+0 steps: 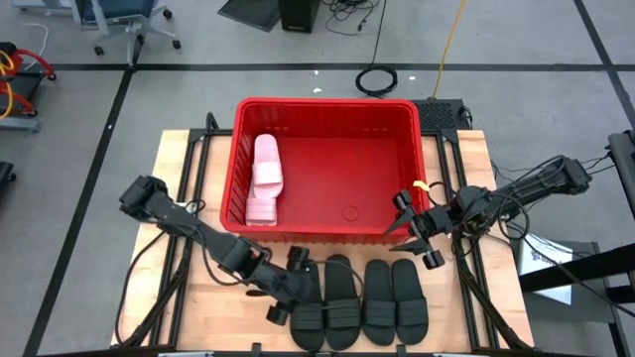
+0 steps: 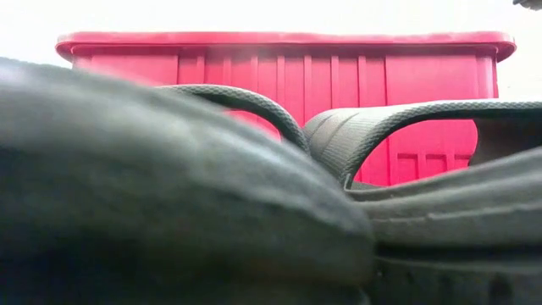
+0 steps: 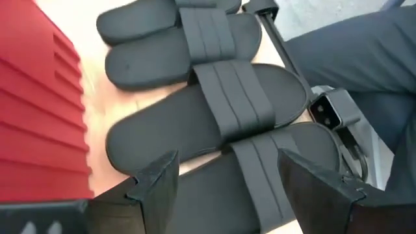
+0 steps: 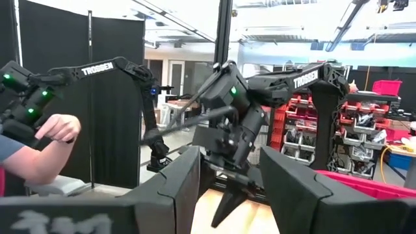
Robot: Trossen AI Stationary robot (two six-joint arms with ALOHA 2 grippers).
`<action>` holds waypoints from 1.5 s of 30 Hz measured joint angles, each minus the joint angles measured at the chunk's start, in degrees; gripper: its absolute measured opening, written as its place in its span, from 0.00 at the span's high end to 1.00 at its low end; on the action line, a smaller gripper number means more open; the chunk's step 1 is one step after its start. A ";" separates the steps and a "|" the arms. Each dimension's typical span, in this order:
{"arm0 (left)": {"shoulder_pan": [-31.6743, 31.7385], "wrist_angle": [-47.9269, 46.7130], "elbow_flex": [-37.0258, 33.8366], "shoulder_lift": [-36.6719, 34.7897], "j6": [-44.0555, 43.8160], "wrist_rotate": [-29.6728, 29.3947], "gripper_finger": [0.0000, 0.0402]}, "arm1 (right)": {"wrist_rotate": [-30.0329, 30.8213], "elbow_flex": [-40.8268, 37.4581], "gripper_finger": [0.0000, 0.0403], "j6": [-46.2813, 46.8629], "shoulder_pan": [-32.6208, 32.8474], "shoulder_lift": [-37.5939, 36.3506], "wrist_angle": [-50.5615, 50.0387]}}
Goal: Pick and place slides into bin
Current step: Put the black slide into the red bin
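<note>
Inside the red bin [image 1: 327, 169], against its left wall, lie two pink slides [image 1: 264, 178]. Just in front of the bin, four black slides [image 1: 357, 302] sit side by side on the counter [image 1: 184, 169]. Over the leftmost one the left hand [image 1: 281, 290] hangs open; the right hand [image 1: 415, 230] hovers open at the bin's front right corner.

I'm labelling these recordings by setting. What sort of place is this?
Probably a robotics lab or workshop. Robot arms on stands fill the room, shelves of red parts bins line a wall, and cables and an office chair sit on the taped floor.
</note>
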 joint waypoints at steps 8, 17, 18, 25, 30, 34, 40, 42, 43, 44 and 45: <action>-0.74 1.66 0.00 3.27 -9.46 -0.31 0.37 | 0.02 0.00 0.63 0.03 1.50 0.00 -0.03; -2.17 4.29 0.02 7.85 -17.37 1.60 0.37 | 0.00 0.00 0.63 0.04 2.66 0.02 0.28; -2.30 3.92 0.00 8.32 -18.03 1.62 0.37 | 0.00 0.00 0.63 0.04 2.66 0.02 0.45; -2.36 4.38 0.00 11.05 -22.34 1.59 0.37 | 0.00 0.00 0.63 0.04 2.64 0.00 1.03; -2.29 4.37 0.00 12.45 -24.12 1.59 0.37 | -0.09 0.00 0.63 0.11 2.64 0.00 0.92; -2.19 4.36 0.00 12.72 -26.54 2.23 0.37 | -0.18 0.00 0.63 0.92 2.91 0.00 0.90; -2.29 4.35 0.00 12.94 -27.32 4.01 0.37 | -0.20 0.00 0.63 -0.02 3.87 0.02 1.43; -2.32 4.28 0.00 12.94 -28.06 4.16 0.37 | -0.20 0.00 0.63 -0.04 4.23 0.02 2.12; -2.32 4.25 0.00 12.94 -28.28 4.17 0.37 | -0.20 0.00 0.63 -0.04 4.40 0.02 2.24; -2.29 4.29 0.00 12.94 -28.43 4.17 0.37 | -0.21 0.00 0.63 -0.05 4.54 0.02 2.27; -2.30 4.34 0.00 12.94 -28.50 4.17 0.37 | -0.22 0.00 0.63 -0.06 4.71 0.02 2.29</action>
